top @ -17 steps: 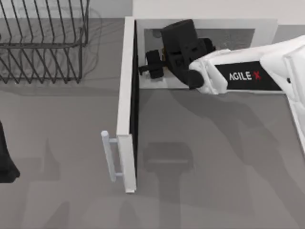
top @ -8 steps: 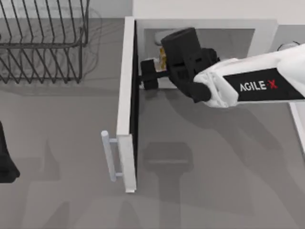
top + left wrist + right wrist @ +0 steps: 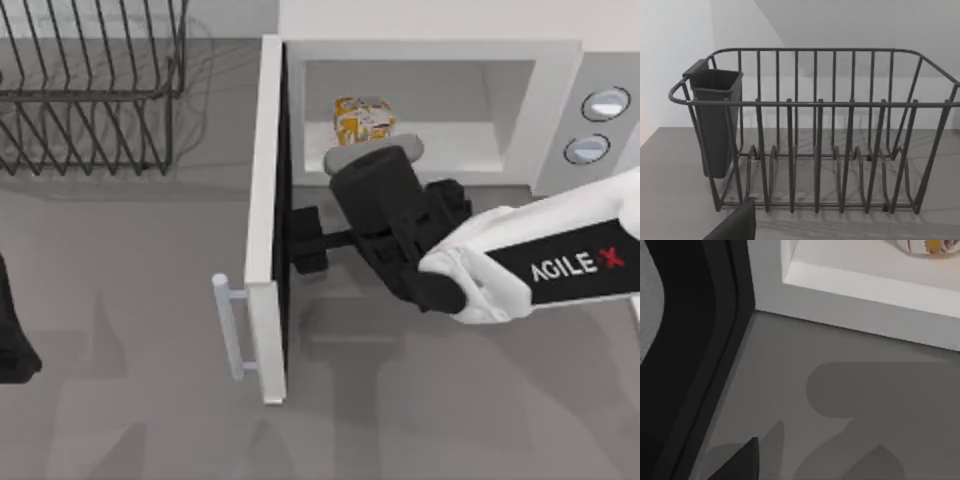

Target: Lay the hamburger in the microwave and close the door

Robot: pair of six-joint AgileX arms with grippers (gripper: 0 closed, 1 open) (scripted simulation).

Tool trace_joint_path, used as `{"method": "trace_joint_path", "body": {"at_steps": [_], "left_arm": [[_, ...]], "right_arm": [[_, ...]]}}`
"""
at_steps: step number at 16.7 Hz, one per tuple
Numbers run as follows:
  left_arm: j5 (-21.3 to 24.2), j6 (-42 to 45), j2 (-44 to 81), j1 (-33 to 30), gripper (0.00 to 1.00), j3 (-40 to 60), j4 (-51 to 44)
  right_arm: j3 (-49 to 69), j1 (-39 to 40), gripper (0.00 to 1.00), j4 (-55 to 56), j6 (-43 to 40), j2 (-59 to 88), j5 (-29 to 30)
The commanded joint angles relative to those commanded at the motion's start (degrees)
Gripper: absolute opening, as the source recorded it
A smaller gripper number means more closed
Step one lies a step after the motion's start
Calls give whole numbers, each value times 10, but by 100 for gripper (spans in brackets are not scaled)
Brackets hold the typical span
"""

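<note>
Hamburger (image 3: 363, 120) rests inside the microwave (image 3: 440, 60) cavity, released. Right tool (image 3: 303, 243) sits outside the opening, just beside the inner face of the open door (image 3: 263, 220); its finger state cannot be determined. Remaining step: swing the door closed. Left arm stays parked at the surface's left edge.

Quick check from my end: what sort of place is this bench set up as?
Most likely a mock kitchen counter, rendered in simulation: a white microwave with its door swung open, a hamburger lying in the cavity, and a black wire dish rack standing on the grey table.
</note>
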Motion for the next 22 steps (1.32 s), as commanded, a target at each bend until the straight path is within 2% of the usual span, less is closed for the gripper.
{"method": "trace_joint_path", "body": {"at_steps": [8, 17, 22], "left_arm": [[0, 0, 0, 0, 100, 0, 0], [0, 0, 0, 0, 100, 0, 0], [0, 0, 0, 0, 100, 0, 0]], "right_arm": [[-123, 37, 100, 66, 12, -45, 80], [-110, 31, 100, 65, 12, -62, 85], [-82, 30, 100, 29, 12, -102, 85]]}}
